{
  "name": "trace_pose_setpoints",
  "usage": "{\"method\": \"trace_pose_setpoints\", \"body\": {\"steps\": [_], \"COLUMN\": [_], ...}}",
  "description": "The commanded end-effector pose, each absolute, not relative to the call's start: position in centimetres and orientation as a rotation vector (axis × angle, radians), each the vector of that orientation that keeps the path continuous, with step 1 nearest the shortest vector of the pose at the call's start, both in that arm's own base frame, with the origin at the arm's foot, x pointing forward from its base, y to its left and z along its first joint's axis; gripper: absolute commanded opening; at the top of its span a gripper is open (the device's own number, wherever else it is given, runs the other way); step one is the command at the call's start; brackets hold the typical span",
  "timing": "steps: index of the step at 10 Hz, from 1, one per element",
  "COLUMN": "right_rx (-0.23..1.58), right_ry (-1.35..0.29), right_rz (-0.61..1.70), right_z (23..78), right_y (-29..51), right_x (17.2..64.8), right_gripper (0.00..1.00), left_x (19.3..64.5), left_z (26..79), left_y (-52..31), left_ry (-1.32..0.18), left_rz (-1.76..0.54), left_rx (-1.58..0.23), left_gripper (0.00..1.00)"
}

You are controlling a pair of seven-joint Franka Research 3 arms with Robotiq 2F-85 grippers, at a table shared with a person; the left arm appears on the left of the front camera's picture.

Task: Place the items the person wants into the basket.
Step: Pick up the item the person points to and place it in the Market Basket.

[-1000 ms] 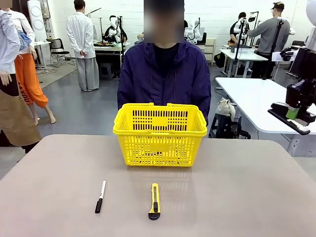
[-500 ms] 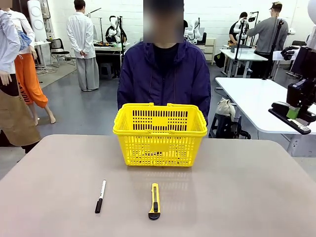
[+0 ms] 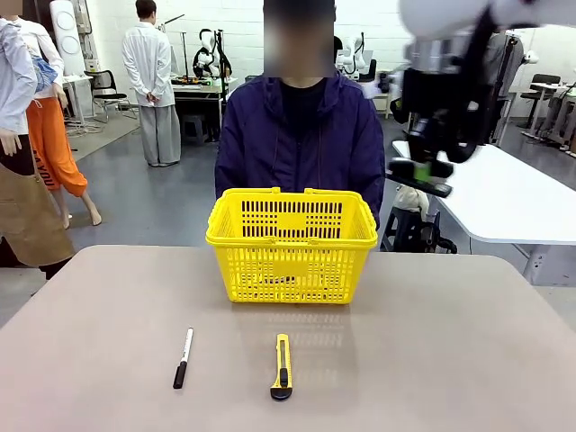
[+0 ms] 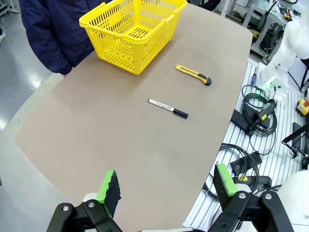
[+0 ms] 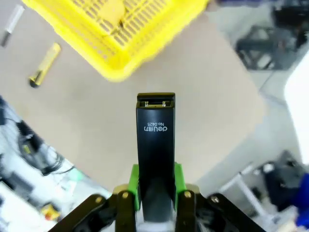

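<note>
Two loose things are seen on the flat brown-grey table (image 3: 450, 342) in the front view: a white marker with a black cap (image 3: 183, 357) at lower left of centre and a yellow-and-black box cutter (image 3: 283, 366) just right of it, the two lying apart. Behind them, at the middle of the frame, a bright yellow plastic shopping basket with slotted mesh sides (image 3: 292, 243) is set at the far edge of the table, directly in front of a person in a dark navy-purple zipped jacket (image 3: 300, 139). At upper right of that frame the right gripper (image 3: 421, 171) is held high in the air, right of the basket and above its rim level, blurred. In the right wrist view its green pads (image 5: 133, 180) are pressed against both sides of a black desk stapler (image 5: 156, 145), which points up the frame toward the basket (image 5: 120, 29); a yellowish shape lies inside the basket, too blurred to identify. In the left wrist view the left gripper (image 4: 166, 186) is seen at the bottom edge with its fingers spread wide and nothing between them, above the near part of the table, well apart from the marker (image 4: 168, 108), the box cutter (image 4: 193, 75) and the basket (image 4: 133, 29) at the top of the frame.
</note>
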State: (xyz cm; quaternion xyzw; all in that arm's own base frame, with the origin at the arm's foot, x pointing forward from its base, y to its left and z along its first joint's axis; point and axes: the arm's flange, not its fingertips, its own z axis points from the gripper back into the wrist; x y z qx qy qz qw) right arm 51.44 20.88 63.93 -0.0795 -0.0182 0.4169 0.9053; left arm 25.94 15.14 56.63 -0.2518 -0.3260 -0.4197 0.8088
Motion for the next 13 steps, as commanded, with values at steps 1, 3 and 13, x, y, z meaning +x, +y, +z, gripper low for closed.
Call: {"method": "trace_pose_setpoints", "body": {"steps": [1,3,13], "right_rx": [-0.225,-0.161,0.069], "right_ry": [-0.052,-0.088,0.009], "right_rz": [0.977,1.139,1.635], "right_z": [66.1,64.1,53.6], "right_y": [23.6,28.0,38.0], "right_x": [57.7,62.0,65.4], "right_gripper": [0.32,0.32,0.32], "left_x": [25.9,25.9,25.9], "left_z": [56.7,56.7,56.7], "left_y": [15.4,15.4,15.4], "left_ry": [-0.711,-0.711,-0.711], "left_rz": [-0.914,-0.914,-0.914], "left_rx": [-0.547,-0.547,-0.547], "left_gripper": [1.0,1.0,1.0]}}
